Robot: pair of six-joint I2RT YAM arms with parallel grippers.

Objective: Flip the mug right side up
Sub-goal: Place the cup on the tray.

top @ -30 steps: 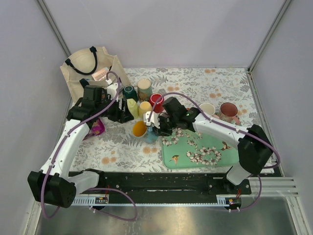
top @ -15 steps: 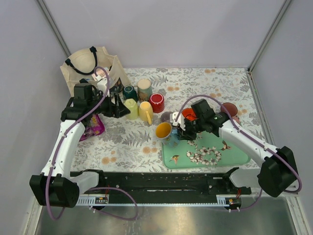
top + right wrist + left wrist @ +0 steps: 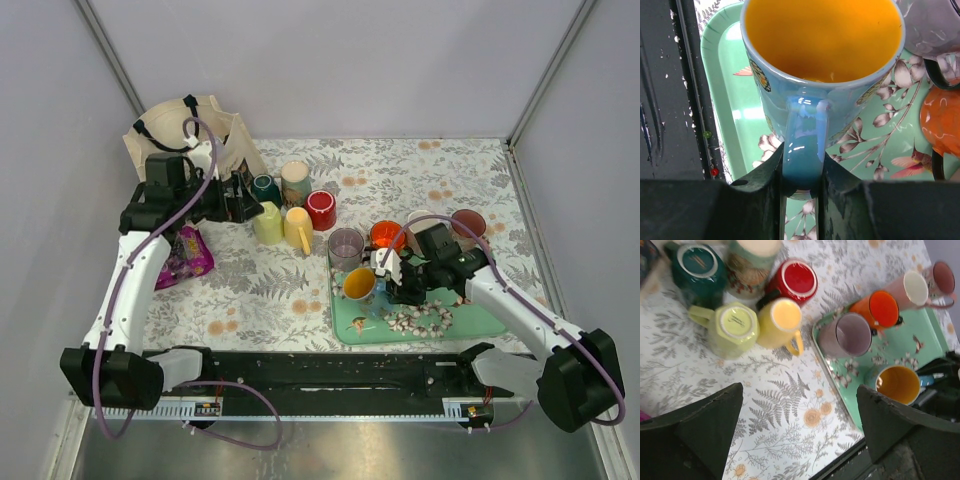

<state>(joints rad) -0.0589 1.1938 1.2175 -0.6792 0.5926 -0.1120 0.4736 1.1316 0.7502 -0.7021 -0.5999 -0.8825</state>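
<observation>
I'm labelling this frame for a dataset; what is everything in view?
blue mug: one, blue, yellow inside, tray's near left
mauve mug, orange mug: one each, at tray's far left
pale pink mug, dusky pink mug: one each, by tray's far edge
dark green mug, patterned mug, red mug, pale green mug, yellow mug: one each, clustered left of tray
tray: one, green, near right
tote bag: one, beige, far left
snack packet: one, purple, left side
left tool: one, black, open, left of tray
right tool: one, black, shut on blue mug's handle
</observation>
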